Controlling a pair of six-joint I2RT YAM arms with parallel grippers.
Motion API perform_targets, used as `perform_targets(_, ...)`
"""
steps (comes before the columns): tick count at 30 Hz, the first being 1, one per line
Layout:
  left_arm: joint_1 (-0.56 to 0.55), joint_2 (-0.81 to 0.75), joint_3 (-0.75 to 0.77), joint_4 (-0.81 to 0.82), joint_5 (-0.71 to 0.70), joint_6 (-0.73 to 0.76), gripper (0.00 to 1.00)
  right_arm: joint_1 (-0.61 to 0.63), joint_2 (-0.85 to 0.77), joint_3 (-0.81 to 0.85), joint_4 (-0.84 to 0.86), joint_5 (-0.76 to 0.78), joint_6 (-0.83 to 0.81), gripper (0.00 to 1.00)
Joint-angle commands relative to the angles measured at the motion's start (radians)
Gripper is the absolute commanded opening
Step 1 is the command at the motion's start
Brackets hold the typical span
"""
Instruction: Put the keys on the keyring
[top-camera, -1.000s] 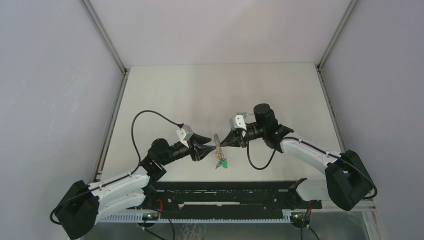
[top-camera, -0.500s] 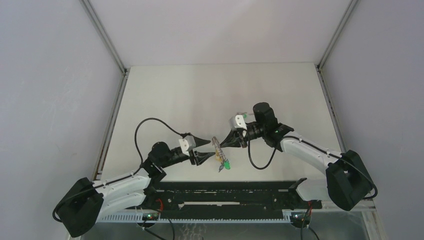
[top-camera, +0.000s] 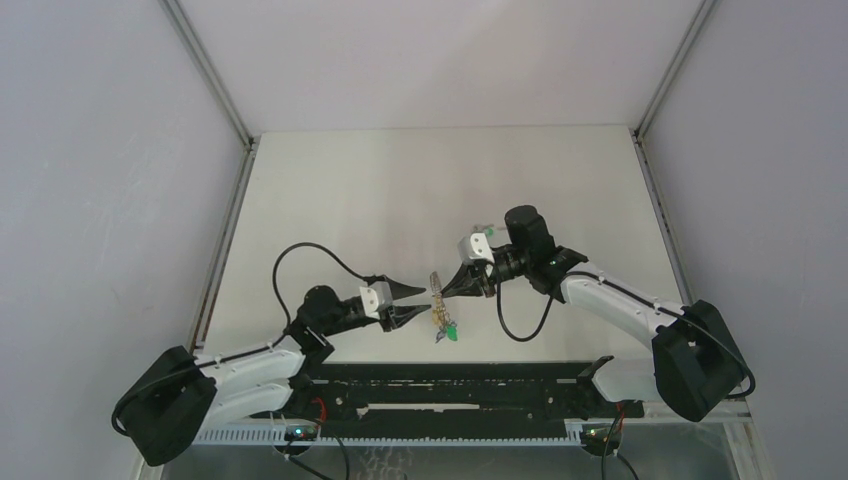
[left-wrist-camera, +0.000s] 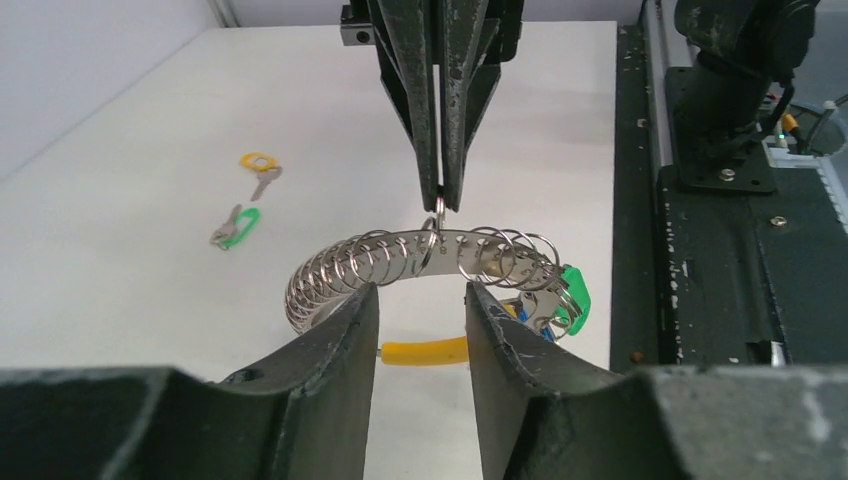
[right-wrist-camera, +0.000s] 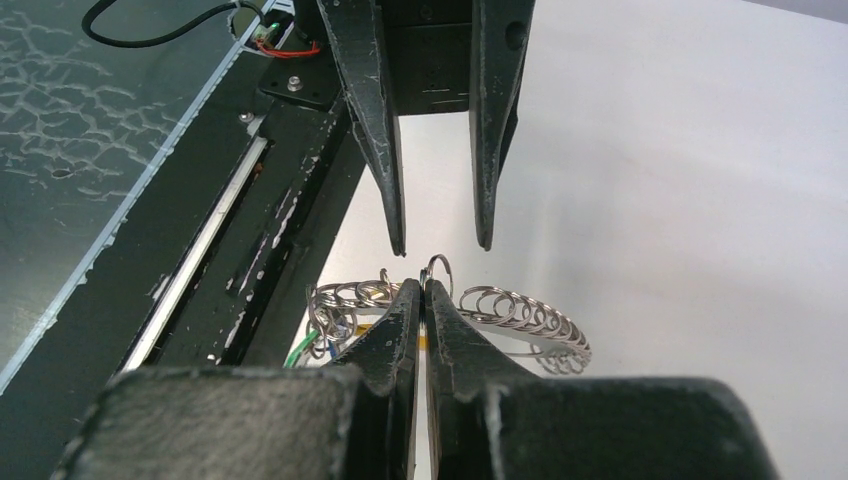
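Right gripper (left-wrist-camera: 441, 203) pinches the keyring (left-wrist-camera: 330, 285), long axis crosswise to it, left gripper (left-wrist-camera: 420, 296) gaping beside, above white table (left-wrist-camera: 150, 200).

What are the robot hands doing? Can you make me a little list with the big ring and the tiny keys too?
right gripper: shut, pinching one small wire loop on top of the keyring
left gripper: open, pointing at the keyring
keyring: silvery, crowded with small wire loops, with a yellow band at the bottom
on the keyring: hanging green key, something blue beside it
not on yet: yellow-headed key and loose green key, lying on the table close together
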Motion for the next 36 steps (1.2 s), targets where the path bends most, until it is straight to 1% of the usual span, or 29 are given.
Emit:
perform_targets(1,-0.005,0.029,0.053,0.070,0.058,-0.003,0.40,0.005,-0.014,0.051,0.014,-0.041,-0.033,0.00)
perform_targets(4,-0.005,0.046,0.067,0.075,0.070,-0.010,0.37,0.004,-0.014,0.051,0.011,-0.042,-0.039,0.00)
perform_targets(13,-0.005,0.082,0.095,0.105,0.070,-0.036,0.34,0.010,-0.012,0.051,0.009,-0.045,-0.043,0.00)
perform_targets(18,-0.005,0.103,0.109,0.105,0.084,-0.044,0.30,0.011,-0.015,0.051,0.006,-0.044,-0.045,0.00)
perform_targets(24,-0.005,0.109,0.111,0.104,0.086,-0.055,0.18,0.011,-0.020,0.052,0.001,-0.041,-0.050,0.00)
perform_targets(27,-0.005,0.104,0.118,0.074,0.086,-0.056,0.07,0.011,-0.025,0.051,-0.002,-0.039,-0.050,0.00)
perform_targets(29,-0.005,0.100,0.128,0.044,0.061,-0.069,0.02,0.010,-0.029,0.052,-0.005,-0.039,-0.053,0.00)
perform_targets(36,0.001,0.073,0.144,-0.014,-0.045,-0.173,0.00,0.011,-0.044,0.051,-0.034,-0.040,-0.071,0.00)
